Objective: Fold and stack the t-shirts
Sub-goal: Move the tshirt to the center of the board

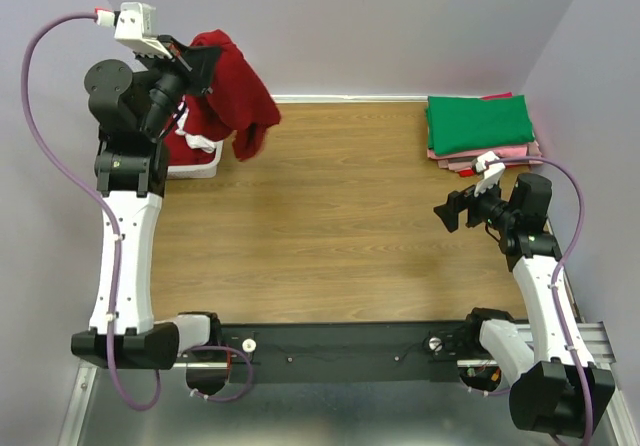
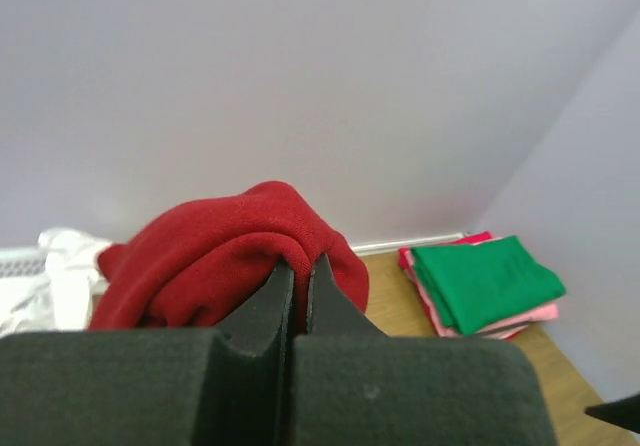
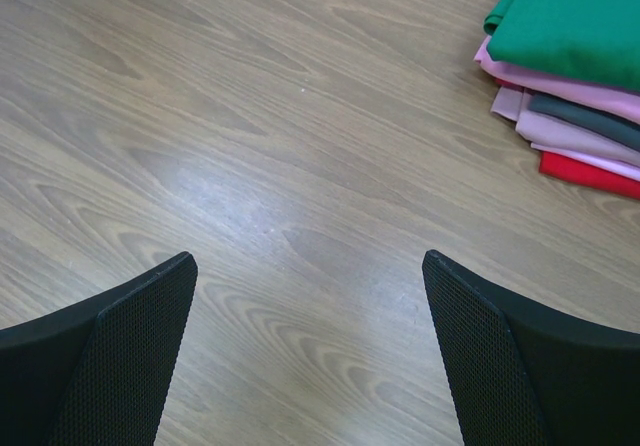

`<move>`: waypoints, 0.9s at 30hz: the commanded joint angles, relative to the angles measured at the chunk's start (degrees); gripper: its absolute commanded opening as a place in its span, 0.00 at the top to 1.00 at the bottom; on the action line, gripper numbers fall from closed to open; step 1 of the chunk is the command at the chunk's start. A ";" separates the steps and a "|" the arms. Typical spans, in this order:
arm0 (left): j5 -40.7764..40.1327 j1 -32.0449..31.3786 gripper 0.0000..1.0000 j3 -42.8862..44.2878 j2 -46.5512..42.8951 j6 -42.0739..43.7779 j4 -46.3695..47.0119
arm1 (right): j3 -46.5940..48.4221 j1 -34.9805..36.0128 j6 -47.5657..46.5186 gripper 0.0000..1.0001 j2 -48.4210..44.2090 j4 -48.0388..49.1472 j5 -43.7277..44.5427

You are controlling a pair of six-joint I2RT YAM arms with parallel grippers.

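Observation:
My left gripper [image 1: 205, 64] is raised high at the far left and is shut on a dark red t-shirt [image 1: 238, 94], which hangs bunched from its jaws above the basket. In the left wrist view the gripper [image 2: 301, 266] pinches a fold of the dark red t-shirt [image 2: 230, 256]. A stack of folded t-shirts [image 1: 480, 131] lies at the far right with a green one [image 1: 478, 123] on top and pink and red ones below; it also shows in the right wrist view [image 3: 575, 76]. My right gripper [image 1: 452, 209] is open and empty over bare wood [image 3: 310, 266], in front of the stack.
A white basket [image 1: 195, 156] stands at the far left under the hanging shirt, with red and white cloth [image 2: 55, 276] in it. The wooden table [image 1: 330, 226] runs between basket and stack. Lilac walls close the back and sides.

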 commanded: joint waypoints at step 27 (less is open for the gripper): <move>12.87 -35.56 0.95 -28.99 -1.24 3.00 15.25 | 0.32 -0.78 -1.75 0.00 2.05 -0.96 -1.23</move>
